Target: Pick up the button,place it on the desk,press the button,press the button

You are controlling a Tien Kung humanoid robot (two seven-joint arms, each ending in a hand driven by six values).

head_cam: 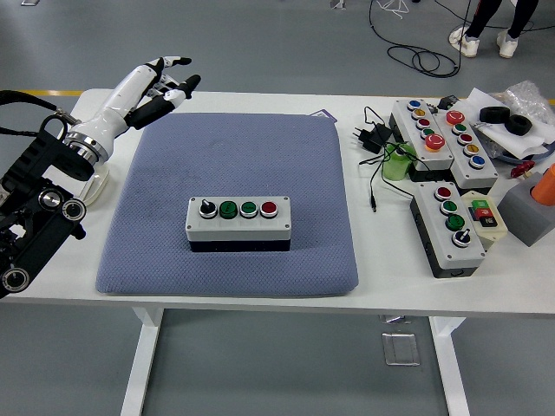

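A grey button box [239, 224] lies on the blue mat [227, 152] near its front middle. It carries a black knob, two green buttons and a red button in a row. My left hand [160, 83] is white with dark fingertips. It is raised at the table's far left corner, well clear of the box, with fingers spread and holding nothing. My right hand is out of view.
Several other button boxes [449, 227] [440, 132] lie at the right with a black plug and cable [371, 139], a green cup [397, 162] and an orange cone on a grey block [536, 201]. A beige dish [98, 185] sits behind my left arm. A person's legs [486, 26] stand at the far right.
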